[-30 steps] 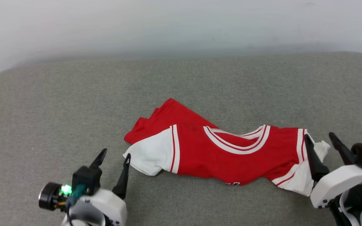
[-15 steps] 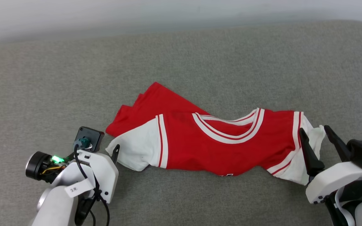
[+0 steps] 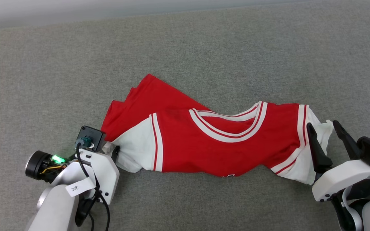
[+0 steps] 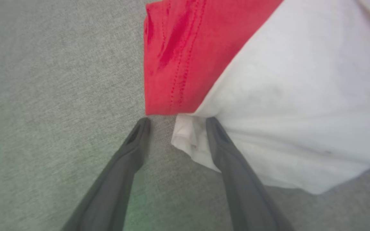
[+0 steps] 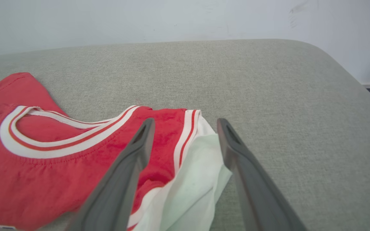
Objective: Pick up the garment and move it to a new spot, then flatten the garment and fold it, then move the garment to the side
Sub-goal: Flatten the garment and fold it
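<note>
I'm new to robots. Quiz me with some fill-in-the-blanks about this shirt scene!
The garment is red with ____ sleeves.
The left gripper is ____, with a sleeve edge between its fingers.
The right gripper, also open, straddles the garment's other ____.
Missing words: white; open; sleeve.

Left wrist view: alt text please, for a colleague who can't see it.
The left gripper is open, with a bunched white sleeve corner of the garment between its two dark fingers. A red hemmed edge lies just beyond, on a grey fabric surface.
</note>
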